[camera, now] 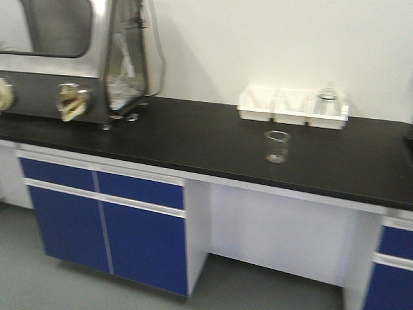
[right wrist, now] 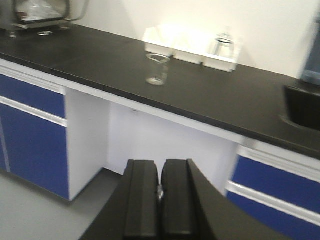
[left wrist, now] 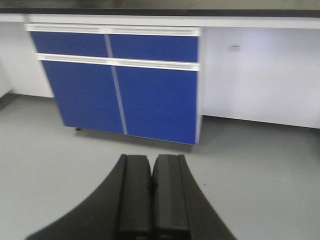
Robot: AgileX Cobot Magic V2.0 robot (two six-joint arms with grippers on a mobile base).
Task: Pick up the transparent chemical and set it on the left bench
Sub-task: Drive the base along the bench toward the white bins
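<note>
**Facing the counter (camera: 193, 139) with both tools clenched and empty**

Front view: the clear beaker (camera: 277, 146) stands upright on the black counter, above the open knee gap. It is just in front of a row of white trays (camera: 271, 106) set against the wall and does not touch them. A glass flask (camera: 328, 101) sits in the rightmost tray. A steel glove box (camera: 64, 58) fills the left end, with blue cupboards (camera: 103, 219) below.

Left wrist view: my left gripper (left wrist: 151, 200) has its fingers pressed together with nothing between them. It is held level, above the height of the counter top, pointing at the blue cupboard doors.

Right wrist view: my right gripper (right wrist: 160, 200) is likewise clenched on nothing. The beaker stands well ahead of it on the counter, with the trays behind it and a dark sink (right wrist: 302, 107) off to the right.
</note>
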